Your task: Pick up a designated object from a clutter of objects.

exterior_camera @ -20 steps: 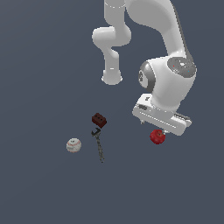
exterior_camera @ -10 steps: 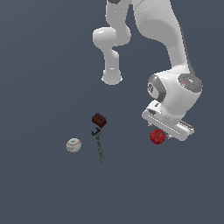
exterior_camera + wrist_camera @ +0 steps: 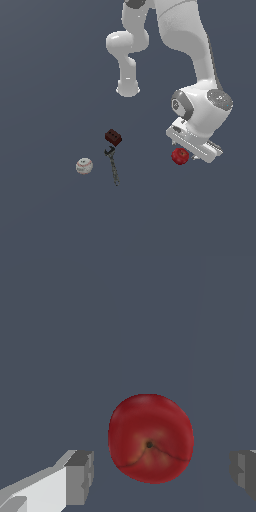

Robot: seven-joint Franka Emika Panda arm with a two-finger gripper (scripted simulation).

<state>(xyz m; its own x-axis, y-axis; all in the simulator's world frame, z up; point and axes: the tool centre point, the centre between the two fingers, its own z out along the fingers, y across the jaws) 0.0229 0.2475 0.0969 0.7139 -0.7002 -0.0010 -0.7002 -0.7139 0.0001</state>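
Gripper (image 3: 162, 471) spread wide, apple (image 3: 150, 438) between fingers, untouched.

The white arm bends down from high up, its round wrist low on the exterior view's right, and the gripper (image 3: 162, 473) points at the floor with its two grey fingertips (image 3: 80, 476) held wide apart, not touching anything.
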